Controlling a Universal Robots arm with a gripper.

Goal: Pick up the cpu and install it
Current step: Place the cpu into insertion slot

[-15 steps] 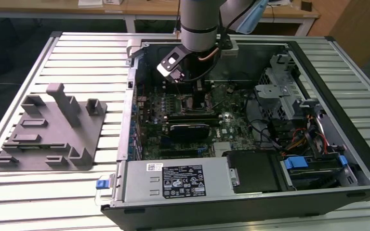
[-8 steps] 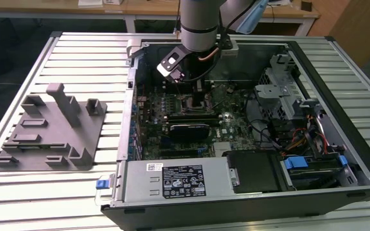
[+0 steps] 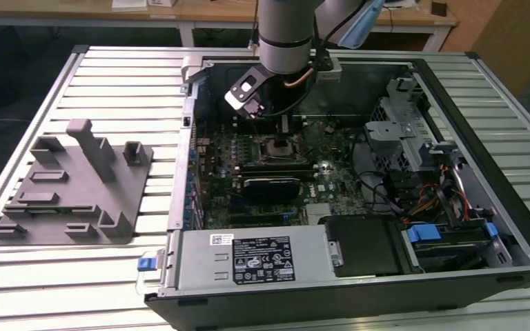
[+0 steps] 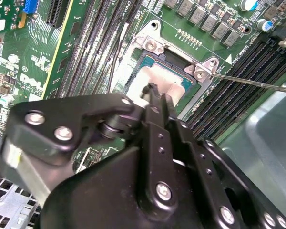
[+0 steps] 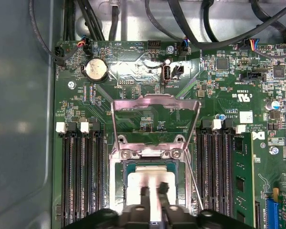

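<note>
The cpu [image 5: 148, 179] lies flat in the motherboard socket, silvery top up with a thin greenish edge around it; the second wrist view shows it too [image 4: 157, 76]. My gripper [image 5: 154, 193] hangs right over its middle, fingers close together but not quite shut, with nothing between them. The second wrist view has the black fingertips [image 4: 155, 93] just above the chip. In the exterior view the arm reaches down into the open computer case, with the gripper [image 3: 283, 124] over the socket [image 3: 279, 147]. The socket's metal load plate [image 5: 155, 107] stands flipped open.
The thin retention lever [image 4: 252, 81] sticks out beside the socket. Memory slots [image 5: 81, 176] flank it on both sides. Cables [image 5: 190, 28] run along the case wall. A gray holder block [image 3: 67, 186] sits on the slatted table at the exterior view's left.
</note>
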